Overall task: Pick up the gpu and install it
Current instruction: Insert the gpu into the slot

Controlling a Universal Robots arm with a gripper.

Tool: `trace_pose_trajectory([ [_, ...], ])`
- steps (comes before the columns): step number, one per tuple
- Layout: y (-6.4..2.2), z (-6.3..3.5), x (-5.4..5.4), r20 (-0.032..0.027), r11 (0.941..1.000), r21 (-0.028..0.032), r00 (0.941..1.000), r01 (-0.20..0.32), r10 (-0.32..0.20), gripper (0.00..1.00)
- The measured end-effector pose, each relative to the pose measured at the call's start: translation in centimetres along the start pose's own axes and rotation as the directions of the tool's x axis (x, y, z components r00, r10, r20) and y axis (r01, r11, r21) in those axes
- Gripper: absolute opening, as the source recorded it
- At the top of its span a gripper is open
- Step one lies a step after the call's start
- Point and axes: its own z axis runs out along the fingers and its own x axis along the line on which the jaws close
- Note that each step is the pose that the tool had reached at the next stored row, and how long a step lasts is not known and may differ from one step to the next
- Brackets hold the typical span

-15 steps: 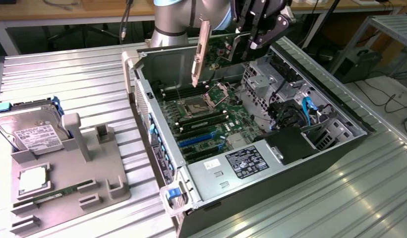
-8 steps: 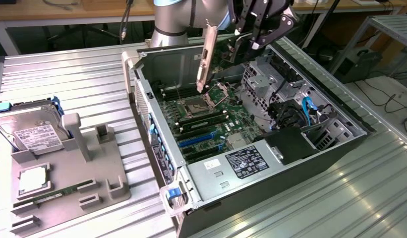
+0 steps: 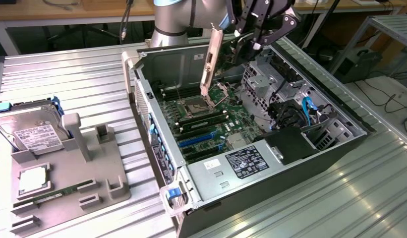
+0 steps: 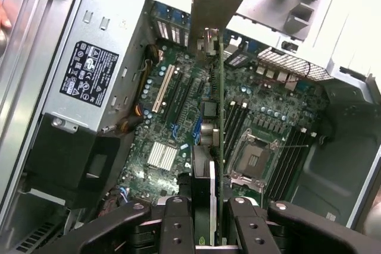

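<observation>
Overhead, in the exterior view, the gripper (image 3: 246, 42) clamps the gpu (image 3: 211, 59) above the far end of the open computer case (image 3: 157, 144). At the exterior view's left, a hard drive (image 3: 31, 131) bears 1 white label, unreadable. In the wrist view, the fingers (image 4: 178, 230) pinch the gpu (image 4: 211, 135) edge-on above the motherboard (image 4: 262, 123). The label on the power supply (image 4: 89, 75) is illegible.

A robotics lab: ribbed metal workbench (image 3: 78, 89), opened computer case (image 3: 183, 62), wooden desks (image 3: 51, 12), floor cables (image 3: 390, 101).

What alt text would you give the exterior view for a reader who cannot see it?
The end effector holds the gpu above the motherboard of the open computer case. A hard drive sits in a holder at the exterior view's left.
</observation>
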Motion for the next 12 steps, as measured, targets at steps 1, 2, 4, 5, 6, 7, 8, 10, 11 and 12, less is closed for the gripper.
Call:
trace_pose_trajectory([
  [1, 0.0, 0.0, 0.0, -0.0004, 0.9999, -0.0003, 0.9999, 0.011, -0.011, 0.28],
  [2, 0.0, 0.0, 0.0, -0.0008, 0.9997, -0.0007, 0.9997, 0.024, -0.024, 0.28],
  [4, 0.0, 0.0, 0.0, -0.0014, 0.9991, -0.0011, 0.999, 0.044, -0.044, 0.28],
  [5, 0.0, 0.0, 0.0, -0.0017, 0.9986, -0.0014, 0.9986, 0.052, -0.052, 0.28],
  [6, 0.0, -0.01, 0.0, -0.002, 0.9982, -0.0016, 0.9982, 0.061, -0.061, 0.28],
  [7, 0.0, 0.0, 0.0, -0.0023, 0.9975, -0.0019, 0.9975, 0.071, -0.071, 0.28],
  [8, 0.0, 0.0, 0.0, -0.0026, 0.9968, -0.0021, 0.9968, 0.08, -0.08, 0.28],
  [10, 0.0, 0.0, 0.0, -0.0032, 0.995, -0.0026, 0.995, 0.1, -0.1, 0.28],
  [11, 0.0, -0.01, 0.0, -0.0036, 0.994, -0.003, 0.994, 0.11, -0.11, 0.28],
  [12, 0.0, 0.0, 0.0, -0.0039, 0.9928, -0.0032, 0.9928, 0.12, -0.12, 0.28],
])
